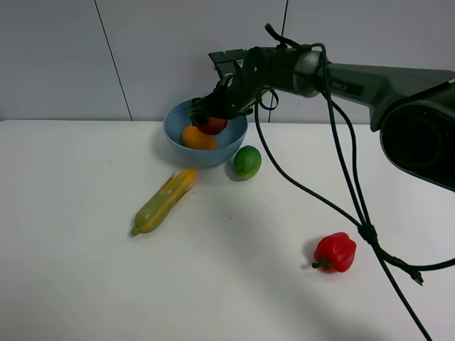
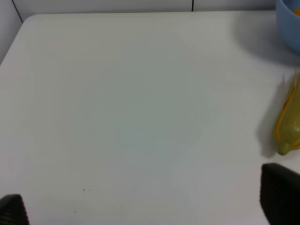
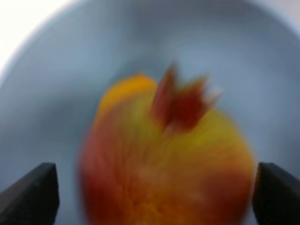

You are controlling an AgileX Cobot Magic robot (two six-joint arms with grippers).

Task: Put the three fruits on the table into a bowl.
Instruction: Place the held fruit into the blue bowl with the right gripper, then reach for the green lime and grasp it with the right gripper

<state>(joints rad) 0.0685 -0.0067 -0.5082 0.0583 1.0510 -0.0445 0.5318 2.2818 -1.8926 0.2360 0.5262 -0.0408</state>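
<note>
The light-blue bowl (image 1: 173, 135) stands at the back of the white table (image 1: 85, 270). The orange-yellow mango (image 1: 196, 138) lies in it. The red-yellow pomegranate (image 1: 213, 126) is at the bowl's mouth above the mango, just under my right gripper (image 1: 207, 112). In the right wrist view the pomegranate (image 3: 168, 168) is blurred, crown up, between spread fingertips (image 3: 28, 194) that stand apart from it, with the mango (image 3: 123, 93) and the bowl wall (image 3: 61, 70) behind. The green lime (image 1: 247, 161) sits on the table right of the bowl. My left gripper (image 2: 145, 206) is open over bare table.
A green-yellow corn cob (image 1: 165, 201) lies in front of the bowl, also in the left wrist view (image 2: 289, 124) near the bowl (image 2: 288, 23). A red bell pepper (image 1: 335, 252) sits front right. The right arm's cables (image 1: 341, 185) hang across the table.
</note>
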